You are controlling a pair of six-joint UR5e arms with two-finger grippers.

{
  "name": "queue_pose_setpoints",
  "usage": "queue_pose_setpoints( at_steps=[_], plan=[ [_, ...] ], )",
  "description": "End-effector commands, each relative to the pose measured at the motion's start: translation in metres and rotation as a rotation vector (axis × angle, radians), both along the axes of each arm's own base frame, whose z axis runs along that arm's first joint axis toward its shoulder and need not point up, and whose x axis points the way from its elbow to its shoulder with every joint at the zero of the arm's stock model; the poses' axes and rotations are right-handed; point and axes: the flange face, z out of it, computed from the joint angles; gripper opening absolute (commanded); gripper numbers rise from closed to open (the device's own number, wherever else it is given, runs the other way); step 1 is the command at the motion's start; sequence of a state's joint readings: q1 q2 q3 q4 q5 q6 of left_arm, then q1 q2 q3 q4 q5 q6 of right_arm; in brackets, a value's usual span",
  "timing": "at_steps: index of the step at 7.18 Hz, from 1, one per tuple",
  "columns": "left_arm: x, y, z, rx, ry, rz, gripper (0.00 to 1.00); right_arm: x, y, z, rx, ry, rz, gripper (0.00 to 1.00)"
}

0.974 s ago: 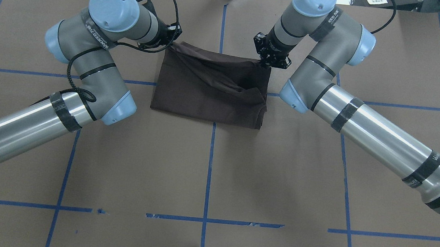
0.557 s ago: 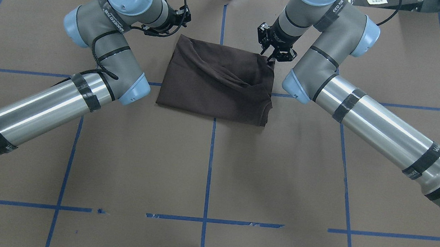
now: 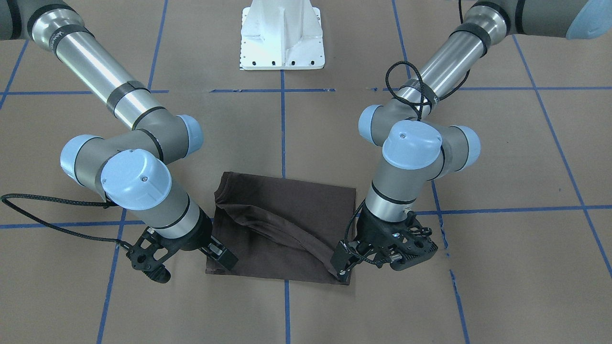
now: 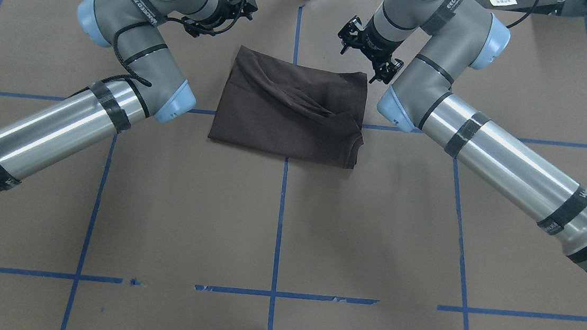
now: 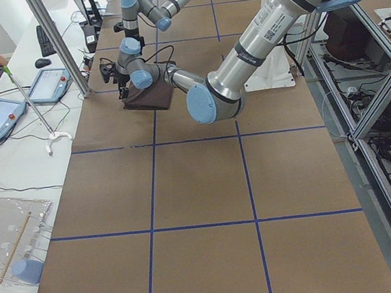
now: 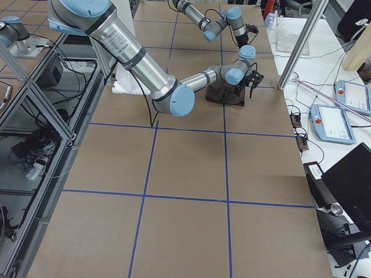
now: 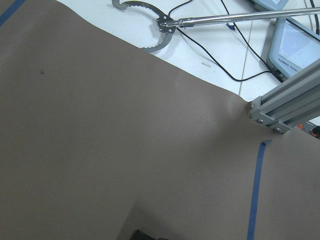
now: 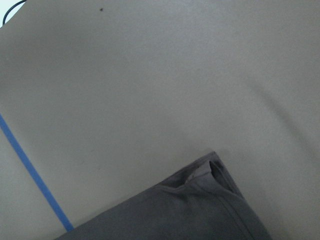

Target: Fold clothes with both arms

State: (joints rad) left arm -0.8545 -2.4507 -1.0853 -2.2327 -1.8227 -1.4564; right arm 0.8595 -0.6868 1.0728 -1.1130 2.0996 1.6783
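A dark brown T-shirt [image 4: 290,111] lies folded into a rough rectangle on the brown table [image 4: 277,227], far out from the robot's base and straddling the centre blue tape line [image 4: 281,212]. A raised, creased ridge of cloth runs diagonally across its top layer. The two grey-silver arms reach out on either side of it. The left gripper [image 4: 222,18] hangs just beyond the shirt's far left corner and the right gripper [image 4: 365,54] beside its far right corner. Both have their fingers spread wide and hold no cloth.
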Motion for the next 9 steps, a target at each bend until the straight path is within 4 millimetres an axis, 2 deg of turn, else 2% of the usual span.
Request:
queue_pose_setpoints(
  at_steps=[1, 2, 3, 4, 5, 6, 7, 8, 9],
  plan=[
    [-0.051, 0.022, 0.04, 0.076, -0.026, 0.093, 1.0, -0.034, 0.027, -0.015, 0.186, 0.058, -0.068, 1.0],
    [-0.073, 0.031, 0.054, 0.12, -0.055, 0.107, 1.0, -0.051, 0.037, -0.011, 0.245, 0.103, -0.068, 1.0],
    [-0.078, 0.032, 0.062, 0.113, -0.061, 0.105, 1.0, -0.061, 0.04, -0.022, 0.297, 0.117, -0.086, 1.0],
    [-0.08, 0.032, 0.065, 0.111, -0.063, 0.103, 1.0, -0.072, 0.052, -0.011, 0.324, 0.147, -0.102, 1.0],
    [-0.081, 0.032, 0.066, 0.112, -0.062, 0.102, 1.0, -0.08, 0.055, -0.014, 0.305, 0.183, -0.132, 1.0],
    [-0.08, 0.033, 0.069, 0.111, -0.063, 0.103, 1.0, -0.084, 0.059, -0.009, 0.27, 0.212, -0.148, 1.0],
    [-0.081, 0.034, 0.069, 0.113, -0.061, 0.103, 1.0, -0.097, 0.07, 0.001, 0.261, 0.221, -0.168, 1.0],
    [-0.082, 0.033, 0.07, 0.112, -0.062, 0.102, 1.0, -0.097, 0.071, 0.0, 0.256, 0.216, -0.173, 0.99],
    [-0.083, 0.032, 0.07, 0.113, -0.063, 0.101, 1.0, -0.098, 0.073, 0.001, 0.24, 0.204, -0.19, 0.91]
  ],
)
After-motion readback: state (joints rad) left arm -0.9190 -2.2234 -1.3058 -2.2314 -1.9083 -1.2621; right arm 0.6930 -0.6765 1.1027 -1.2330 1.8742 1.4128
